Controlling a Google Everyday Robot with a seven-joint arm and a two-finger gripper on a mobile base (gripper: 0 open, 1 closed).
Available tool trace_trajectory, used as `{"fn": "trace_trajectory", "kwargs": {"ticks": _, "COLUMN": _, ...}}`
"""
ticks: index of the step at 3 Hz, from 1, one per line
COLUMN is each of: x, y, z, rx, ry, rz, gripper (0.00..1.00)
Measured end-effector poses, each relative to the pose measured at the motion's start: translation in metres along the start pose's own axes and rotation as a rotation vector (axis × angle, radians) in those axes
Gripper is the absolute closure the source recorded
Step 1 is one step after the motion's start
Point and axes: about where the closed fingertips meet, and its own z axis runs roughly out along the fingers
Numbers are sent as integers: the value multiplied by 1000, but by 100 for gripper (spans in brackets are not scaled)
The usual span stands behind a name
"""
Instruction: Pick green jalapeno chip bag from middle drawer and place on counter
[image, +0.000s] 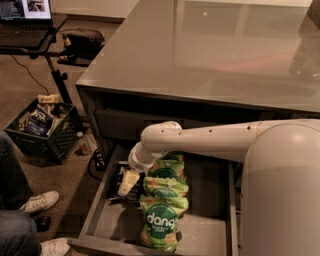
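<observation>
Reaching into the wide, shallow dark grey middle drawer (207, 232): long white robot arm (200, 140), with its gripper (128, 183) set low at the drawer's left side, at the green jalapeno chip bag (121, 196), a small crinkly navy-black packet. Grip state: cannot tell. The packet lies in the drawer, just beside three bright green "dang" bags (162, 220). The large glossy grey counter (210, 55) does not carry it. Judged status: approach only; lift and placement remain.

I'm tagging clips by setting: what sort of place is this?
Probably an office or lab: laptop on a stand, crate of packets on the floor, counter above the open middle drawer where the gripper hangs.
</observation>
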Motion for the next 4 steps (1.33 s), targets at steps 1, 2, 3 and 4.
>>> {"fn": "trace_trajectory", "kwargs": {"ticks": 1, "x": -10, "y": -16, "z": 28, "rx": 20, "ry": -43, "rz": -39, "gripper": 0}}
{"fn": "trace_trajectory", "kwargs": {"ticks": 2, "x": -14, "y": -26, "z": 54, "rx": 28, "ry": -68, "rz": -58, "gripper": 0}}
{"fn": "trace_trajectory", "kwargs": {"ticks": 3, "x": -8, "y": -31, "z": 75, "rx": 25, "ry": -66, "rz": -61, "gripper": 0}}
{"fn": "trace_trajectory", "kwargs": {"ticks": 4, "x": 1, "y": -36, "z": 92, "rx": 27, "ry": -25, "rz": -68, "gripper": 0}}
